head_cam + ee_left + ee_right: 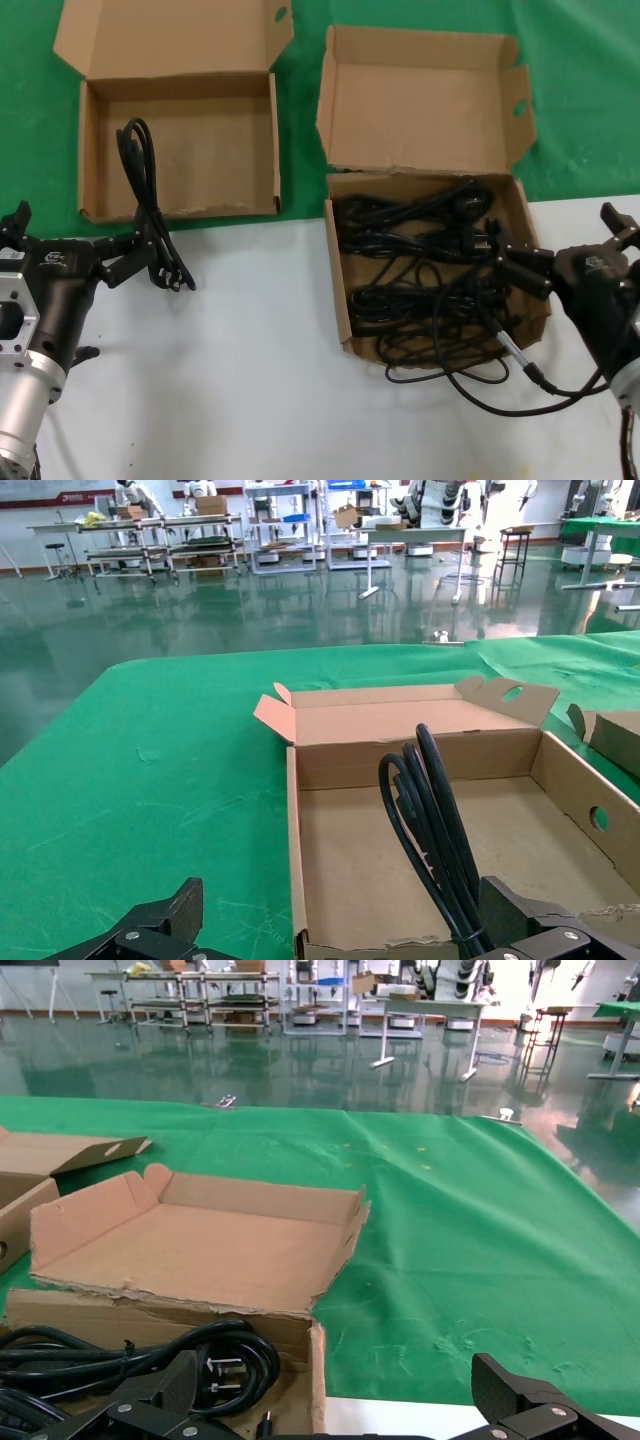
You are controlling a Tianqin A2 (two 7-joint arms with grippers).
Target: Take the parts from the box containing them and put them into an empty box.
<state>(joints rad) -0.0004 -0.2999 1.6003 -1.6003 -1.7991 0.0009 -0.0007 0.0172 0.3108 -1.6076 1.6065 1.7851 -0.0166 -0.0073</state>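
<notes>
Shallow box [255, 140] holds one cord [145, 205] (hanging out); squarish box [340, 290] holds tangled cords [420, 270].

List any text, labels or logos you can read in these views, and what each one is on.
No text here can be read.
Left gripper: a small white logo on its black housing, too small to read.
Right gripper: the same kind of white logo, also unreadable.
Red banner on the far wall: white lettering, blurred.
Both cartons: no printing visible.
</notes>
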